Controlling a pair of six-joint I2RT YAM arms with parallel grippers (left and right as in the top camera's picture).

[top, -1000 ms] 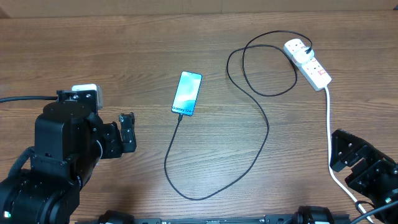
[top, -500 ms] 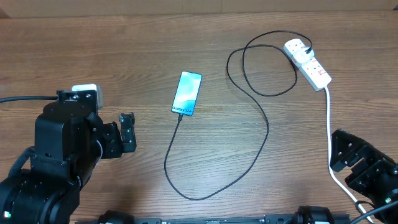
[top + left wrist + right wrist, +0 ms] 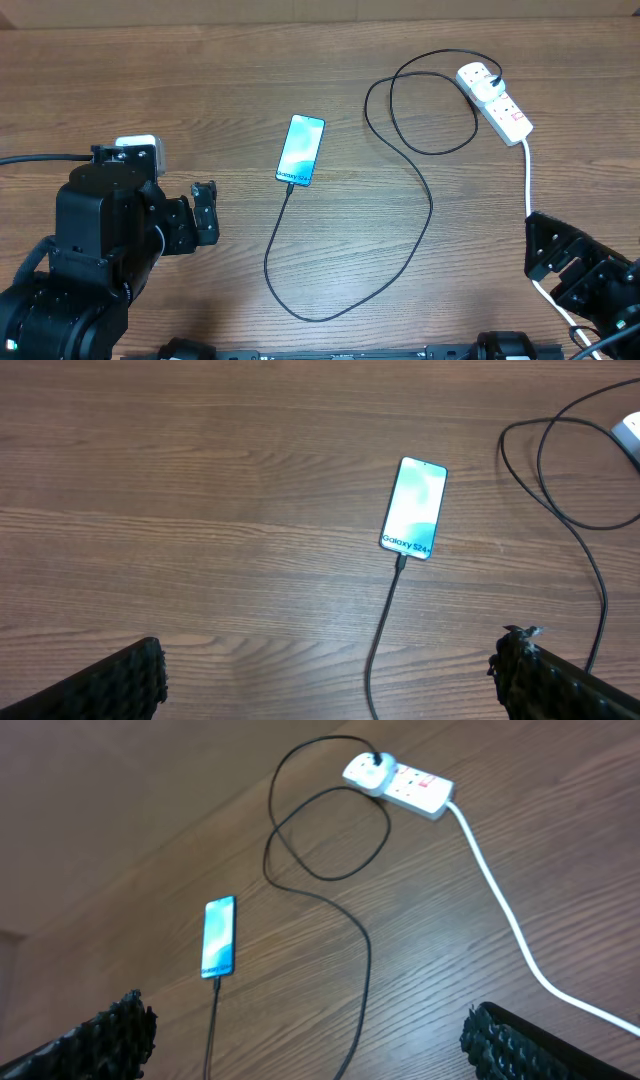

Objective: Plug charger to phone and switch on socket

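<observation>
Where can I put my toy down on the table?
The table is bare left of the phone and between the charger and the white cord. It's crowded by the socket, where the charger loops.

Robotics lab, wood-grain table (image 3: 180, 70), left arm (image 3: 90, 240), right arm (image 3: 585, 275)
</observation>
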